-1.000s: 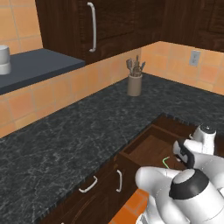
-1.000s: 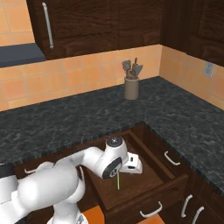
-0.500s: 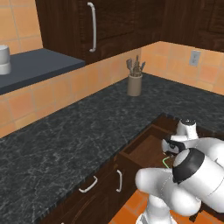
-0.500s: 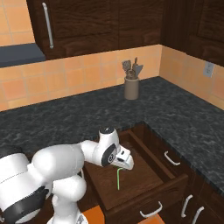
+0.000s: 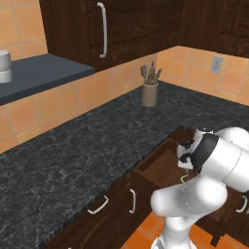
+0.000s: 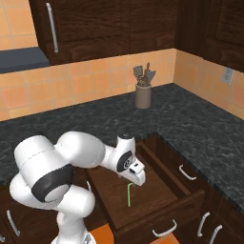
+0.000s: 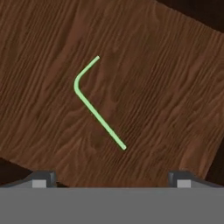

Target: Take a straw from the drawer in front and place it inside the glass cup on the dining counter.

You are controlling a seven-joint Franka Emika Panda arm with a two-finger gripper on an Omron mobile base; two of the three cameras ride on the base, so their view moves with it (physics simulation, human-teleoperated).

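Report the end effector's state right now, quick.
End effector: open, holding nothing, poised above the straw that lies flat on the floor of the open drawer.

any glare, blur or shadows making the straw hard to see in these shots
Hand view: sharp and evenly lit, the bent green straw stands out on the drawer floor, no glare, barely any shadow. Right base view: straw thin but clear below the open claw. Left base view: soft overall, with just a sliver of green at the arm's edge.
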